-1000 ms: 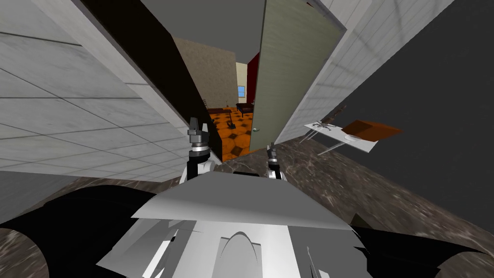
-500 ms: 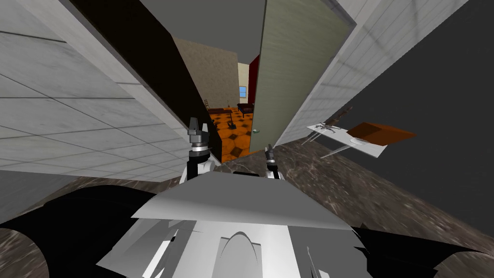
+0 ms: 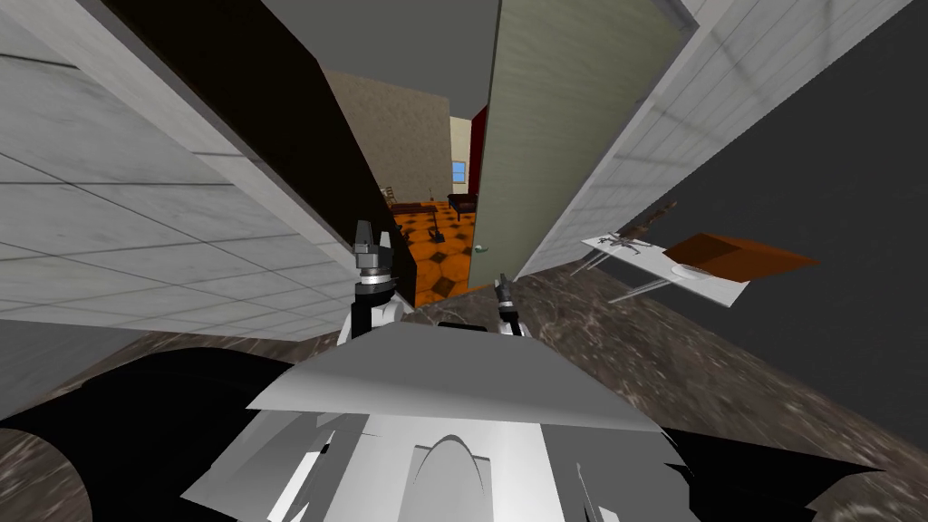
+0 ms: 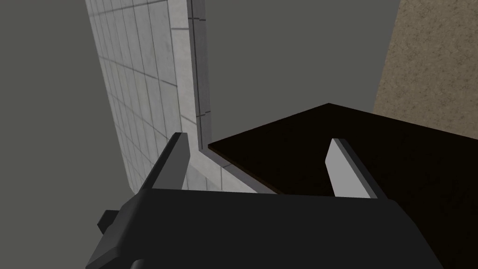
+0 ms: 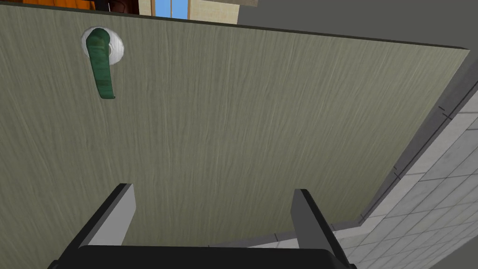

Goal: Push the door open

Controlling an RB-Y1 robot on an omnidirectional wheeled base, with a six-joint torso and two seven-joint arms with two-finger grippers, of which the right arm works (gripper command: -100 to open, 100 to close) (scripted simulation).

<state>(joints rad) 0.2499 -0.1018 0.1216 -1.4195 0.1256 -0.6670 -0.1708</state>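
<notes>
Where the head view looks down, the door (image 3: 562,118) stands ajar in the upper middle of the frame, its top cut off and its handle (image 3: 479,246) a mere speck at the free edge. Just below, my left gripper (image 3: 370,237) and right gripper (image 3: 500,285) show small. At the left wrist, my fingers (image 4: 175,159) are spread wide and empty before a tiled wall (image 4: 140,93). At the right wrist, my fingers (image 5: 116,215) gape, holding nothing, facing the door's olive face. Whether the tips touch it I cannot tell.
</notes>
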